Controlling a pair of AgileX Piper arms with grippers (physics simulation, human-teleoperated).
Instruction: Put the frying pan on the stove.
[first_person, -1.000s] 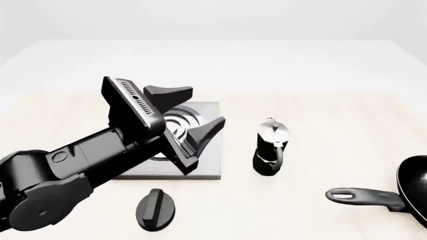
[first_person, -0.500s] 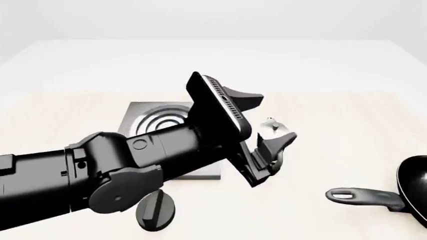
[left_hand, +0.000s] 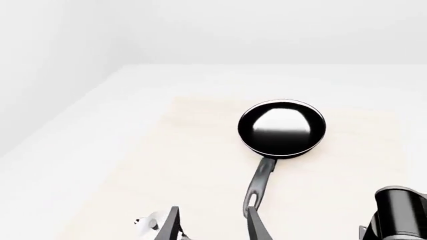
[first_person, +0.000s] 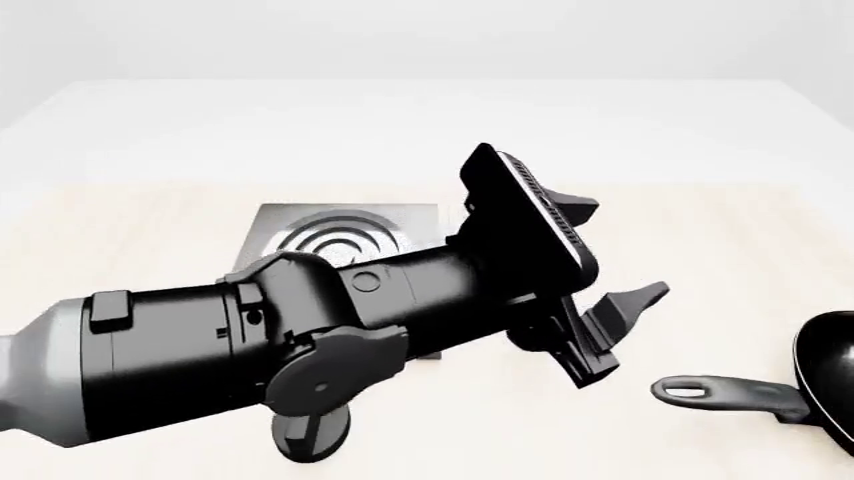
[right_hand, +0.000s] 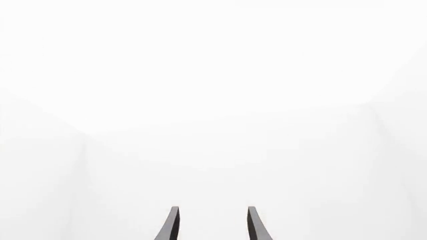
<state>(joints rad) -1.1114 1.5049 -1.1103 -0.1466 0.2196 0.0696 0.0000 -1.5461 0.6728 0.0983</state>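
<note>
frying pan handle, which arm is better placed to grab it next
Left. In the front view the left hand is open and close to the frying pan, and its wrist view lines up with the handle. The right hand sees only blank white, with no pan near it.

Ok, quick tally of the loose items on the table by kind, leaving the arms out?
frying pan: 1
stove: 1
moka pot, only its top showing: 1
black oval knob, partly behind the arm: 1
Total: 4
</note>
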